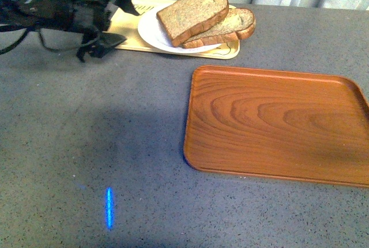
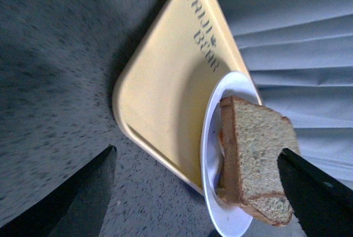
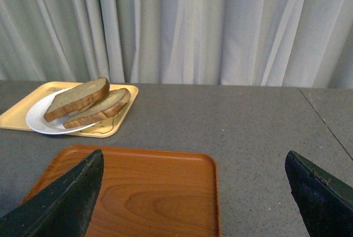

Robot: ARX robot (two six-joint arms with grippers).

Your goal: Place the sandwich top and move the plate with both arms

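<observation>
Nearest, lower left of the front view: a short blue streak of light (image 1: 109,207) on the grey speckled table (image 1: 86,144). No writing on it.

Mid-frame right: brown wood-grain tray (image 1: 277,121), plain, with no label and nothing on it in view. I take it as the likely destination, which is a guess from the layout.

Right gripper (image 3: 193,154): only its two dark fingers show, in the lower corners of the right wrist view. They are spread wide with nothing between them, above the wood tray's near side and well apart from the bread.

Upper left of the front view: left gripper (image 1: 131,26), jaws apart and empty, just beside the left end of the pale yellow tray (image 1: 130,43). It does not touch the plate.

Upper centre: the plate (image 1: 149,32) sits on the yellow tray. On it the sandwich top (image 1: 193,11) lies across the rounder slice (image 1: 233,26), offset and tilted rather than square.

Progress: the top reads as placed (if askew). The plate move is not yet begun, since neither gripper has hold of its rim. Both arms need to close on it.

Writing: dark lettering (image 2: 201,33) on the yellow tray in the left wrist view, in two lines. One looks like "BEAR"; I cannot read the other surely.

Farthest: a pale curtain (image 3: 182,22), unmarked.
</observation>
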